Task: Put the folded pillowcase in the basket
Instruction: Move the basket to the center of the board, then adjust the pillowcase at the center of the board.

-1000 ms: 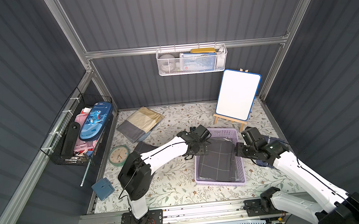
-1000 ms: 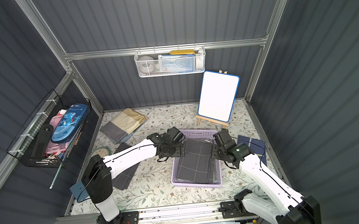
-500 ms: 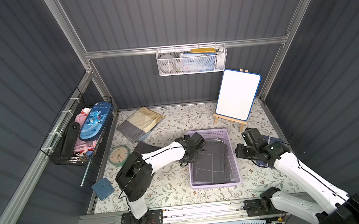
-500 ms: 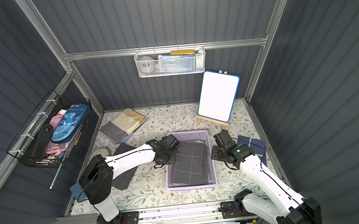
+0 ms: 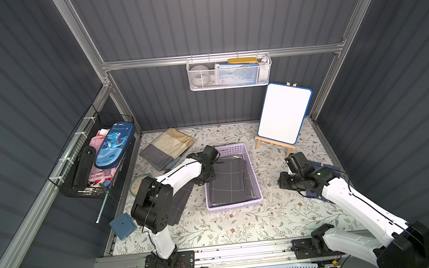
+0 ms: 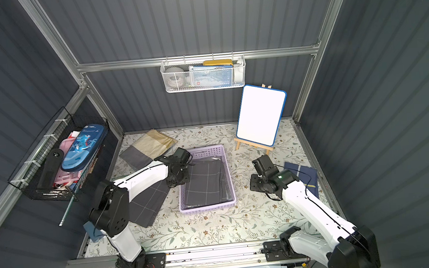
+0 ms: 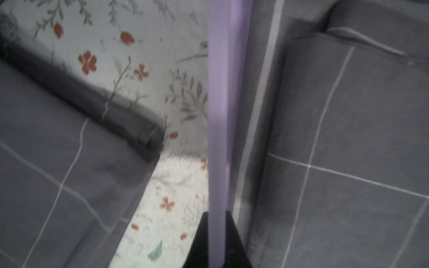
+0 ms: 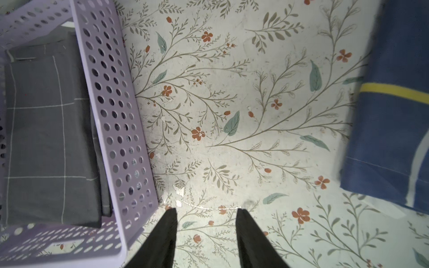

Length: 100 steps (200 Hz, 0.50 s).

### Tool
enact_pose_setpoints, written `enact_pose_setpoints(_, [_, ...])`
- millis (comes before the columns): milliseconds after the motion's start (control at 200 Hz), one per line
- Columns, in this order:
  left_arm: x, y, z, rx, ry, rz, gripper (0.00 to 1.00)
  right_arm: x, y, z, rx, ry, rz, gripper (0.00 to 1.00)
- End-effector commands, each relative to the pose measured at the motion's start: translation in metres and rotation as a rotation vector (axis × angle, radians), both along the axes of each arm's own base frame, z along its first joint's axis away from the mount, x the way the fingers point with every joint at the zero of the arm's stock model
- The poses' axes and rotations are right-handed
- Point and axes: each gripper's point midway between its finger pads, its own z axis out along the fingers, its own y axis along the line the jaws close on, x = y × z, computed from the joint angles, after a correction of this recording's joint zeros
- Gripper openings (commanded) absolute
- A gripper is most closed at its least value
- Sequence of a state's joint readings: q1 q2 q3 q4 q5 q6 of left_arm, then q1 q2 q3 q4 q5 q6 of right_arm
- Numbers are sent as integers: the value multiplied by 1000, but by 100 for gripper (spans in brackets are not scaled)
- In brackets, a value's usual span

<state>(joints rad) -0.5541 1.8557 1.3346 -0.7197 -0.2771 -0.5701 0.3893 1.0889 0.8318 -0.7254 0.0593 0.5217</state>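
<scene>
In the left wrist view the left pincer (image 7: 217,212) is seen closed on a long wall of the shallow lavender plastic basket with perforated sides (image 7: 218,92), with one black finger on each side of the wall. In both top views this grip is hidden under the wrist. The folded dark grey pillowcase with thin white grid lines (image 7: 348,139) lies flat inside the basket, and this is shown more completely in a top view, where the pillowcase (image 5: 229,180) fills most of the bottom.

Only the right wrist view shows the right pincer (image 8: 206,210): its jaws are held moderately apart, with nothing between them, above the floral tabletop (image 8: 232,92), just beside a corner of the basket. A folded blue cloth with a yellow stripe (image 8: 390,139) lies at its other side.

A second grey checked cloth (image 6: 148,200) lies on the tabletop beside the basket and is partly covered by the left arm, which is stretched low over it with the wrist bent down. The right arm is bent, and its wrist is lowered between the basket and the blue cloth.
</scene>
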Motion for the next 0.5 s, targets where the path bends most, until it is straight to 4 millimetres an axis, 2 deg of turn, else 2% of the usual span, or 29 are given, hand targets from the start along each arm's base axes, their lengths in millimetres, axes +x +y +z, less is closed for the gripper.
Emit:
enact_pose_setpoints(0, [42,-12,-11,12,-39,-63,5,9,1,2,-6,-21,7,46])
enact_pose_setpoints(140, [82,-32,-7,-52,-77,-66,4,17,4,-2,-6,-24,8,45])
enact_pose_setpoints(295, [108,-47,5,-85,-112,-52,5,24,8,-7,-4,-14,21,45])
enact_pose_setpoints(380, [115,-52,10,-99,-124,-48,25,25,11,-7,6,0,25,45])
enact_pose_setpoints(445, [113,-51,17,-103,-132,-45,47,25,16,-4,24,0,45,46])
enact_pose_setpoints(495, [110,-46,26,-97,-148,-30,58,24,20,-2,42,0,59,47])
